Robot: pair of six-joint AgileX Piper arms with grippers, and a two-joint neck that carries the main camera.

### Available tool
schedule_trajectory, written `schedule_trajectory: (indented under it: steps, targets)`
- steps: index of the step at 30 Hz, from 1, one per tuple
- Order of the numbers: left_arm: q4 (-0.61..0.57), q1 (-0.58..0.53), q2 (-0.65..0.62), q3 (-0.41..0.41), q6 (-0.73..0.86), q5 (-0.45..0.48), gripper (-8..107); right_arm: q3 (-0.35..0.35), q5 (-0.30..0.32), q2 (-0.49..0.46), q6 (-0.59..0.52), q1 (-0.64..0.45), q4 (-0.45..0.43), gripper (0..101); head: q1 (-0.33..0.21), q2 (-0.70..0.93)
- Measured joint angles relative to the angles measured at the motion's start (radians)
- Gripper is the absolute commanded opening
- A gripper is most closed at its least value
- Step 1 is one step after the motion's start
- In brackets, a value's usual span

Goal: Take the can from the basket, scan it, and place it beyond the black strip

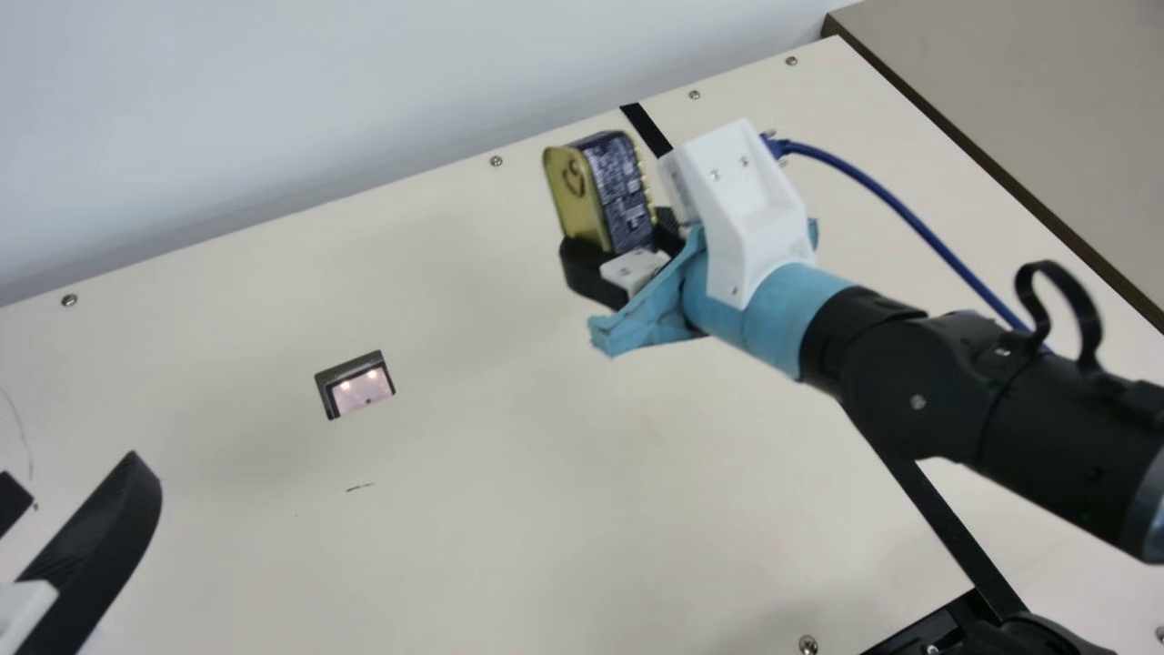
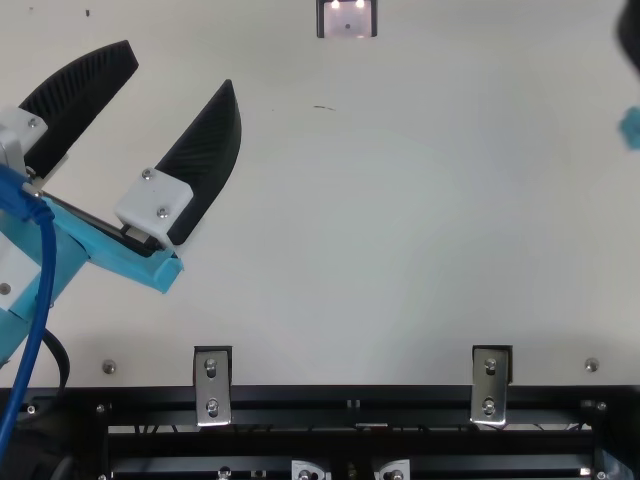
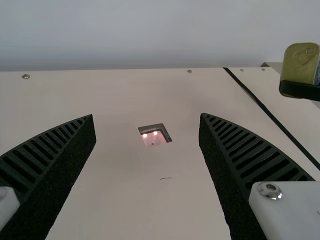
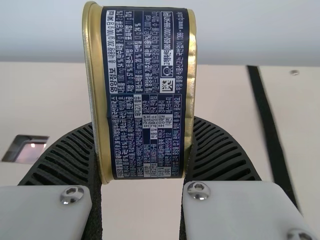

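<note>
We find the can (image 4: 95, 100) gripped between the ribbed fingers (image 4: 220, 150) of the right gripper (image 1: 617, 232), its printed blue label (image 4: 145, 90) facing the camera, gold metal along both edges. We note the scanner (image 4: 30, 151), lit pink, apart from the can on one side. On the can's other side we record the black strip (image 4: 269, 127), blurred, and, farther from the can, a screw (image 4: 294, 72) in the table (image 4: 225, 90).

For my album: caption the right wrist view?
The right pincer clasps a gold-and-blue can above the cream table.
</note>
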Motion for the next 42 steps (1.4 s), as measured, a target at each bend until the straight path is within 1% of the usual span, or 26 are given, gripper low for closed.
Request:
schedule_trajectory:
  steps: [7, 12, 17, 26, 31, 34, 38, 42]
  targets:
    - [0.0, 0.0, 0.0, 0.0, 0.0, 0.0, 90, -0.059, 0.108, 0.016, -0.028, -0.161, -0.097, 0, 0.0, 0.0]
    - [0.0, 0.0, 0.0, 0.0, 0.0, 0.0, 90, -0.116, 0.189, 0.056, -0.079, -0.256, -0.134, 0, 0.0, 0.0]
    - [0.0, 0.0, 0.0, 0.0, 0.0, 0.0, 90, -0.189, 0.265, 0.112, -0.166, -0.347, -0.128, 0, 0.0, 0.0]
    - [0.0, 0.0, 0.0, 0.0, 0.0, 0.0, 90, -0.311, 0.389, 0.224, -0.365, -0.503, -0.065, 0, 0.0, 0.0]
    - [0.0, 0.0, 0.0, 0.0, 0.0, 0.0, 90, -0.36, 0.455, 0.284, -0.463, -0.564, -0.057, 0, 0.0, 0.0]
    - [0.0, 0.0, 0.0, 0.0, 0.0, 0.0, 90, -0.38, 0.494, 0.317, -0.501, -0.592, -0.07, 0, 0.0, 0.0]
    - [0.0, 0.0, 0.0, 0.0, 0.0, 0.0, 90, -0.403, 0.524, 0.357, -0.519, -0.609, -0.098, 0, 0.0, 0.0]
    - [0.0, 0.0, 0.0, 0.0, 0.0, 0.0, 90, -0.417, 0.54, 0.386, -0.515, -0.613, -0.129, 0, 0.0, 0.0]
